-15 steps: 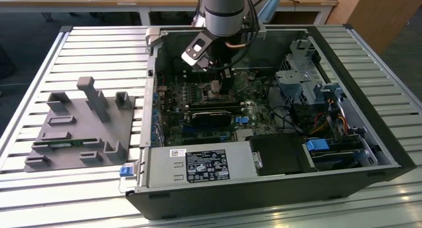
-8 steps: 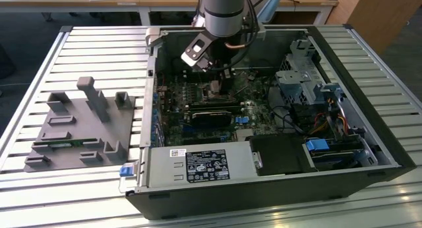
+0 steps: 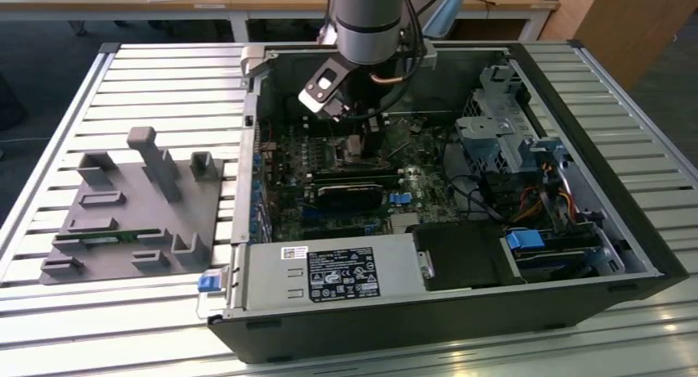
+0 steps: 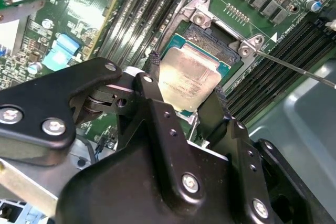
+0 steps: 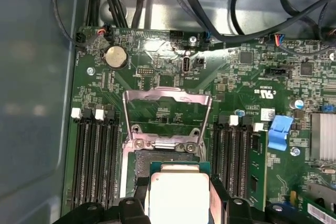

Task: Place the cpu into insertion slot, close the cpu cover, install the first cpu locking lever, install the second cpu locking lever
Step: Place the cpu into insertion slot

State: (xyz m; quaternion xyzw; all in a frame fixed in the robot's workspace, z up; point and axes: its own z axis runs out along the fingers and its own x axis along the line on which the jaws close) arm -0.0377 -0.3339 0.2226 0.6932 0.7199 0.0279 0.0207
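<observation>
Held thing: the cpu (image 4: 188,77), a flat square chip with a dull silvery-grey metal top and a green rim, is gripped in both wrist views.
Pincer: the pincer (image 5: 178,205) is closed down to the chip's width, and its black fingers (image 4: 153,66) are pressed against two opposite edges of the chip.
Pincer build: matt black links are fastened with bright screw heads.
Insertion slot: the insertion slot (image 5: 140,165), a dark square socket in a silvery metal rim, is seen just beyond the fingertips. It is partly overlapped by the held chip, and whether the chip is seated cannot be told.
Cpu cover: the cpu cover (image 5: 167,94), a thin silvery frame with a cut-out centre, is swung open past the slot, farther from the pincer.
Rod: a thin metal rod (image 4: 294,69) is stretched out beside the slot, apart from the fingers.
Memory slots: long narrow black memory slots (image 5: 94,161) are ranged on both sides of the fingers.
Board: a green circuit board (image 5: 236,87) is spread beneath the pincer.
Surroundings: in the exterior view the arm (image 3: 369,17) is seen reaching down into an open computer case (image 3: 436,324).
</observation>
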